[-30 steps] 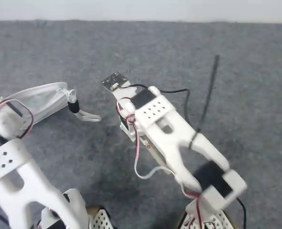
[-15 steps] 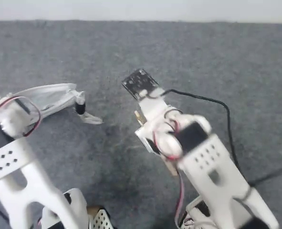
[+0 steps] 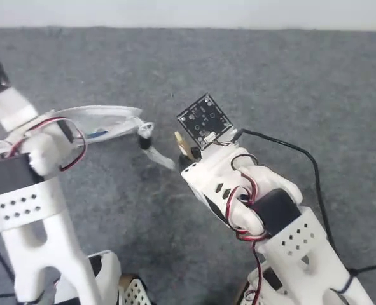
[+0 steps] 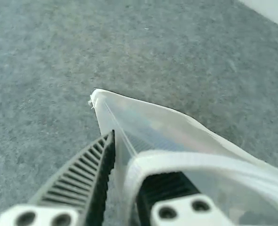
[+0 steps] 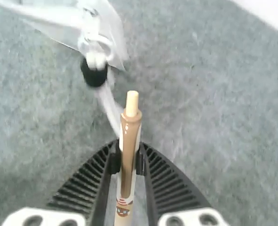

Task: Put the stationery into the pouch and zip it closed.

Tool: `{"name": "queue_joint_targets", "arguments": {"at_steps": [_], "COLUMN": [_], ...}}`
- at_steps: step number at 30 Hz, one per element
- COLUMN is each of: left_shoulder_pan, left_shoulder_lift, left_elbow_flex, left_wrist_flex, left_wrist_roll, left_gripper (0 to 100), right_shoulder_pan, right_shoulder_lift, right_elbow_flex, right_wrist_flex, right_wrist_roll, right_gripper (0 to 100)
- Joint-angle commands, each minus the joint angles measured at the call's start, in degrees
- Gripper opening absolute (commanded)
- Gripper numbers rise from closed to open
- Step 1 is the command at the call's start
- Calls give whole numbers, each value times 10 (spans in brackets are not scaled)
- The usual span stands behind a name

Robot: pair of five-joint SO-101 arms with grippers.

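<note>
The left end effector [image 4: 123, 157] is clamped on the rim of the pouch [image 4: 150, 123]: in the left wrist view one ribbed finger lies outside the clear wall and the other sits inside the mouth, with the plastic pinched between them. From the high view the pouch [image 3: 111, 119] stretches out sideways from that arm's end effector [image 3: 70, 130] towards the middle of the grey surface [image 3: 277, 82], and its far end narrows to a point. A zip pull [image 3: 147, 142], a black bead with a pale tab trailing below it, hangs from that far end.

The right end effector [image 5: 127, 155] is closed on a pen [image 5: 129, 126], tan with a cream tip, which stands up between the two ribbed fingers and juts out past them. In the high view the pen [image 3: 185, 145] sticks out in front of the right end effector [image 3: 189, 159], its tip aimed at the zip pull and near it but apart. In the right wrist view the black bead [image 5: 93, 75] sits just beyond the pen tip, the pale tab running down beside it; whether they touch there cannot be told
</note>
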Motion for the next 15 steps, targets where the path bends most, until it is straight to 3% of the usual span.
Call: {"name": "queue_joint_targets", "arguments": {"at_steps": [1, 8, 15], "left_shoulder_pan": [52, 62, 63], "left_shoulder_lift": [-4, -4, -4], "left_elbow_flex": [-42, -30, -24], "left_wrist_flex": [-3, -3, -3], "left_wrist_roll": [9, 9, 9], "left_gripper": [11, 11, 11], "right_shoulder_pan": [-1, -3, -63], "right_shoulder_lift": [-25, -62, -111], "right_elbow_flex": [-4, -6, -6], "right_wrist_flex": [-36, -143, -218], "right_wrist_roll": [-7, -7, -7], "right_gripper": [6, 6, 6]}}
